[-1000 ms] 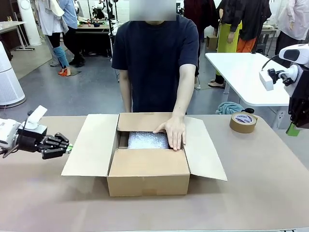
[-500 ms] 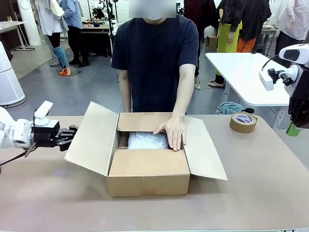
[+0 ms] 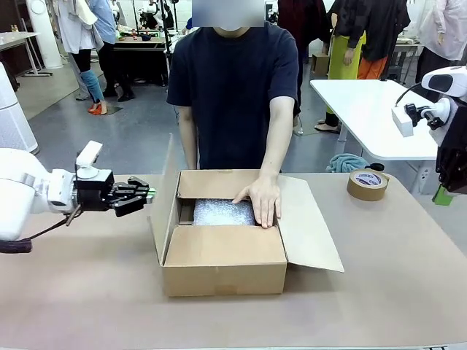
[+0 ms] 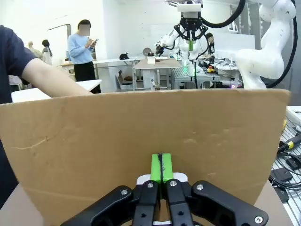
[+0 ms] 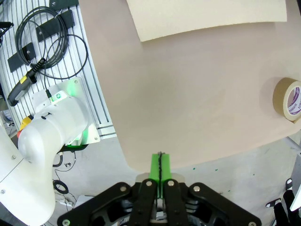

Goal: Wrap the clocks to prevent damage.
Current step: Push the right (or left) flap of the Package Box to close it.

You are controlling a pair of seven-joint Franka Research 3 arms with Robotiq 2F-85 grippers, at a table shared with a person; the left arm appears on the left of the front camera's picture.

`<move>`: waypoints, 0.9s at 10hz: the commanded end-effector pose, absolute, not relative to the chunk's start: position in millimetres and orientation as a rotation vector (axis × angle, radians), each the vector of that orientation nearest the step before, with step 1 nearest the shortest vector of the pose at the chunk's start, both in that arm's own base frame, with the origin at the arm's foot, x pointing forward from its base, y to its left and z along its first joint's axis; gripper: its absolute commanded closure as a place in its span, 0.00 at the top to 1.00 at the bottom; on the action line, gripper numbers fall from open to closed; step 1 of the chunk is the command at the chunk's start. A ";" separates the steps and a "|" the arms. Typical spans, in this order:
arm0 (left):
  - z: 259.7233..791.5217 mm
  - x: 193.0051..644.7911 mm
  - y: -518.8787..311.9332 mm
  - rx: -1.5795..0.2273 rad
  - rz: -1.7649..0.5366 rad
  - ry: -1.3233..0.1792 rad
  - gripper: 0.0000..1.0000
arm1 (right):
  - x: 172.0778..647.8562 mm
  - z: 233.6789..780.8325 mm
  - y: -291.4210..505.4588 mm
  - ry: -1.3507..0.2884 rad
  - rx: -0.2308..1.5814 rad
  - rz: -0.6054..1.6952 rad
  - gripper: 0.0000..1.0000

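Tabletop open L of box; left jaws together by upright flap.

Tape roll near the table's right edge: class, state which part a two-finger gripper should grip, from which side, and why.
Probably grip the tape roll across its ring wall, one finger in the core, one outside, coming from above: it lies flat on the table, hole upward.

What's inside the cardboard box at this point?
A silvery bubble-wrapped bundle lies in the cardboard box, with a person's hand over one edge. What the wrap encloses is hidden, and the near flap, folded inward, covers the front of the interior.
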State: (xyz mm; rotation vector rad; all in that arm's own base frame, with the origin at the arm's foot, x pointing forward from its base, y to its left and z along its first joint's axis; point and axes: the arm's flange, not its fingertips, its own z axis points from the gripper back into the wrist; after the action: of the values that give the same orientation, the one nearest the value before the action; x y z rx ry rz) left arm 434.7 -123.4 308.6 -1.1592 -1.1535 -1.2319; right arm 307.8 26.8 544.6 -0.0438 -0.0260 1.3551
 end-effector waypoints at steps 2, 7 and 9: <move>293.7 441.9 -155.6 -1.091 -1.259 -1.158 0.00 | 306.8 543.4 26.3 -0.019 -0.033 1.375 0.01; 246.7 455.7 -151.0 -1.025 -1.251 -1.139 0.00 | 306.8 543.4 26.3 -0.019 -0.033 1.375 0.01; 237.1 446.1 -145.1 -0.983 -1.257 -1.140 0.00 | 306.8 543.4 26.3 -0.019 -0.033 1.375 0.01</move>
State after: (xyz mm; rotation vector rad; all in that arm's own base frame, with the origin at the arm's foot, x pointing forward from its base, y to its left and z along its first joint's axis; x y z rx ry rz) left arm 452.0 -152.2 265.5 -1.1197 -1.1136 -1.2379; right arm 307.8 26.8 544.6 -0.0438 -0.0259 1.3552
